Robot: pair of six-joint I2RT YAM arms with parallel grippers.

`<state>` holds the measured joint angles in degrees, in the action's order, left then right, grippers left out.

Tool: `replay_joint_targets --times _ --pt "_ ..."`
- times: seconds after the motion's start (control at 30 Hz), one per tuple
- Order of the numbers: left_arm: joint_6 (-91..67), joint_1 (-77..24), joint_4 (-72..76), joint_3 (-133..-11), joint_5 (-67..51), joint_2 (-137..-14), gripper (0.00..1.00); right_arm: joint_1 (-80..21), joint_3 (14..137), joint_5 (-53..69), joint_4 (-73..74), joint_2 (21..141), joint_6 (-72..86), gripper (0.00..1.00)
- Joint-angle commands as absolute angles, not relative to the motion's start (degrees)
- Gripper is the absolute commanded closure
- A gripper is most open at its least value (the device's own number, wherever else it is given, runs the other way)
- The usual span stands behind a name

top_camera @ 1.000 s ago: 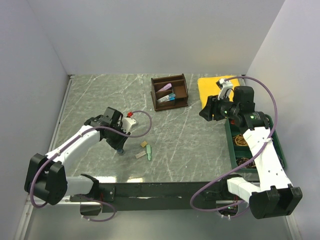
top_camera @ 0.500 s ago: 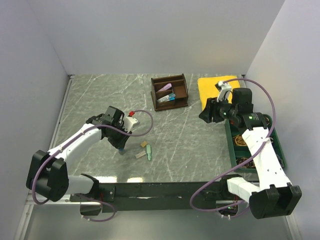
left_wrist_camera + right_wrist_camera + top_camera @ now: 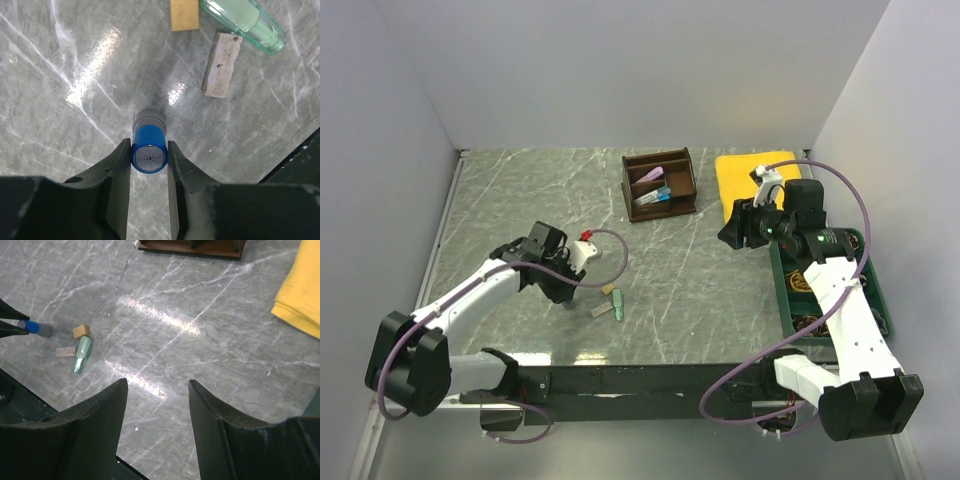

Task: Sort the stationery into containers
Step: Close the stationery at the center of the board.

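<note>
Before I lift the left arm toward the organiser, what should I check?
1. Left gripper shut on the blue-capped bottle: ok, fingers press both sides of the cap.
2. Bottle off the table: cannot tell.
3. Tan eraser, speckled eraser and green translucent case apart from the bottle: ok.
4. Right gripper off the route to the wooden organiser: ok, open and empty beside the yellow cloth.
5. Free compartment in the organiser: ok, empty on the right.
</note>
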<state>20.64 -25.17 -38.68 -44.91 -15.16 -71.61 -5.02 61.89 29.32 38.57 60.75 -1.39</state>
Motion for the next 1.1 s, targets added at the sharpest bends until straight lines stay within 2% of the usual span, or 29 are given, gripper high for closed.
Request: replay_joint_targets --times 0.0,0.23,0.77,1.07 --pt "26.2 -25.7 -35.8 -40.3 -19.2 -68.1 0.99 -5.4 62.0 28.5 38.2 59.7 -2.6 0.40" --pt "29.4 -25.7 -31.7 -32.8 -20.4 -65.9 0.99 -5.4 63.1 28.1 38.2 60.6 -2.4 0.40" --pt "30.6 -25.7 -30.8 -32.3 -19.4 -75.5 0.99 -5.4 64.1 26.3 39.5 60.3 -2.6 0.41" --pt "31.1 -25.0 -30.7 -31.1 -18.9 -75.0 0.99 -5.4 64.1 25.0 41.1 59.7 -3.8 0.41"
